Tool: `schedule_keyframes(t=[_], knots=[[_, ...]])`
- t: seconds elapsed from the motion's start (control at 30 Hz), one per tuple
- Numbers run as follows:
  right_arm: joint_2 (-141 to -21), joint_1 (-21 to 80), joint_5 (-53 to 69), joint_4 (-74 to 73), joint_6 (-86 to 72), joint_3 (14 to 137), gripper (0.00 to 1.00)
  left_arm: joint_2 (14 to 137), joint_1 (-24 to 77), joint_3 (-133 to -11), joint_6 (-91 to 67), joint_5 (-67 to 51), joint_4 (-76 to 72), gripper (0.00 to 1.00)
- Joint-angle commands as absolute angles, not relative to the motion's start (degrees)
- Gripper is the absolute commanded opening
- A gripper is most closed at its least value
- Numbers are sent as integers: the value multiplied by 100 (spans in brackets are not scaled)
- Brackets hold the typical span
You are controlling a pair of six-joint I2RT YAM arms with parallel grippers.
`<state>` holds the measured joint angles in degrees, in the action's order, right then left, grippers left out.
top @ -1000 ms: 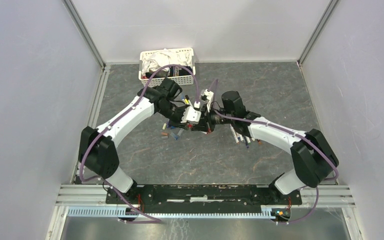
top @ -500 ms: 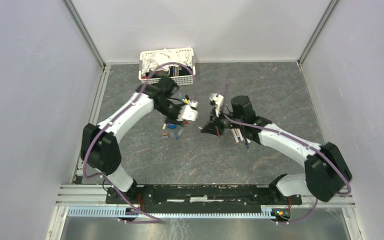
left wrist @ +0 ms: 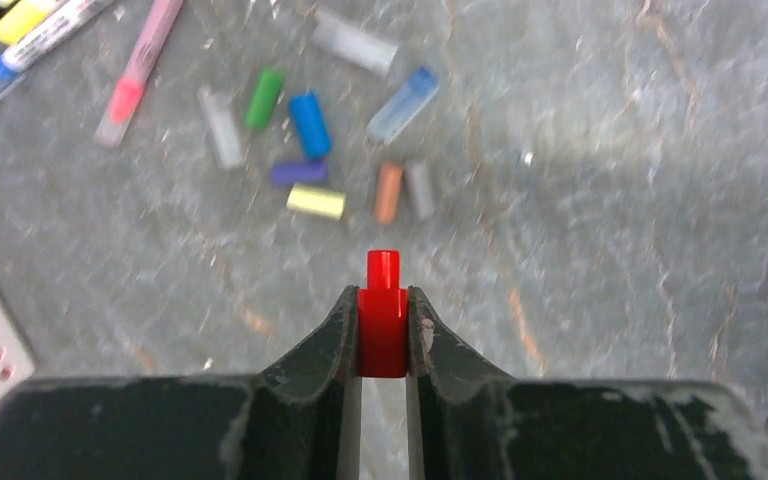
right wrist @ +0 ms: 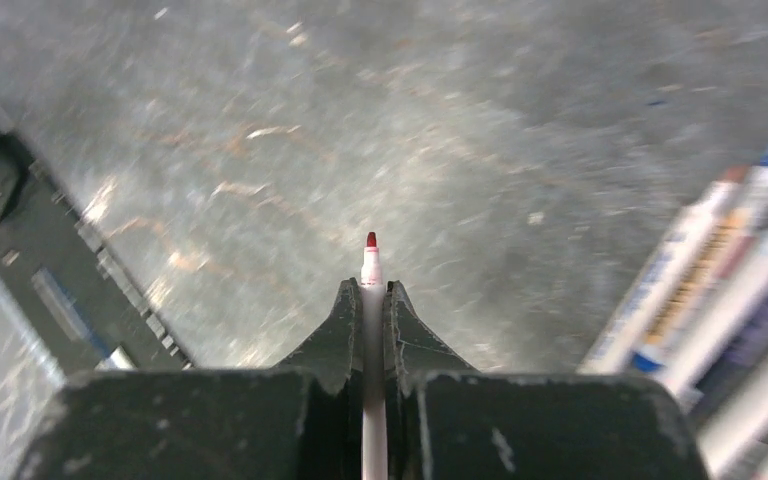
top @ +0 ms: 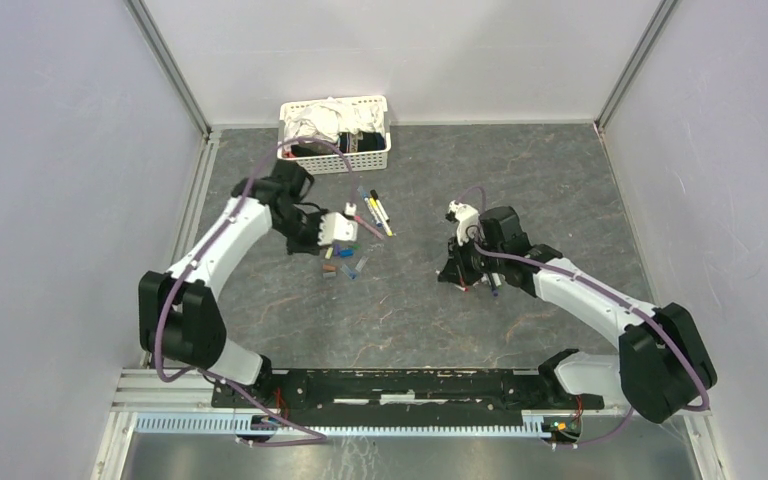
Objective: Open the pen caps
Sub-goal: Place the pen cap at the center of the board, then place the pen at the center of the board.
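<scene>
On the grey marbled tabletop point(top: 560, 180), the task looks well advanced: the left gripper point(left wrist: 383, 296) pinches a small red plastic cap point(left wrist: 383, 325) above the loose coloured caps point(top: 343, 264) left of centre, the right gripper point(right wrist: 370, 298) clamps its bared red-tipped white pen point(right wrist: 370, 262), and a few seemingly capped markers point(top: 373, 212) wait upper-centre.

Both arms are wearing white shells over chunky black joints: the left arm point(top: 222, 235) and right arm point(top: 580, 290) above the black base plate point(top: 400, 385). Purple cables point(top: 285, 436) are trailing along them, and the black fingers point(left wrist: 315, 350) are showing scuffed, chipped edges.
</scene>
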<state>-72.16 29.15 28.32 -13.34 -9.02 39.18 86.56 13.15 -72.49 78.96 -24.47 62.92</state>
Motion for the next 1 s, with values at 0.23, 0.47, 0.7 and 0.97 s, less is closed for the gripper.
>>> schedule_keyframes(t=[0.23, 0.47, 0.7, 0.97], knots=[[-6736, 2382, -670, -478, -1437, 3432, 0, 9827, 1926, -6634, 5531, -2111, 3278, 5], [-7086, 2261, -1138, 203, -1436, 3108, 0, 9950, 2000, -6678, 5311, -1987, 3214, 30], [-7584, 2222, -1357, 619, -1312, 3168, 0, 9316, 2012, -6945, 4910, -2124, 3677, 100], [-7907, 2131, -1421, 878, -1178, 3139, 21, 9024, 1989, -8373, 3796, -1807, 4731, 100]])
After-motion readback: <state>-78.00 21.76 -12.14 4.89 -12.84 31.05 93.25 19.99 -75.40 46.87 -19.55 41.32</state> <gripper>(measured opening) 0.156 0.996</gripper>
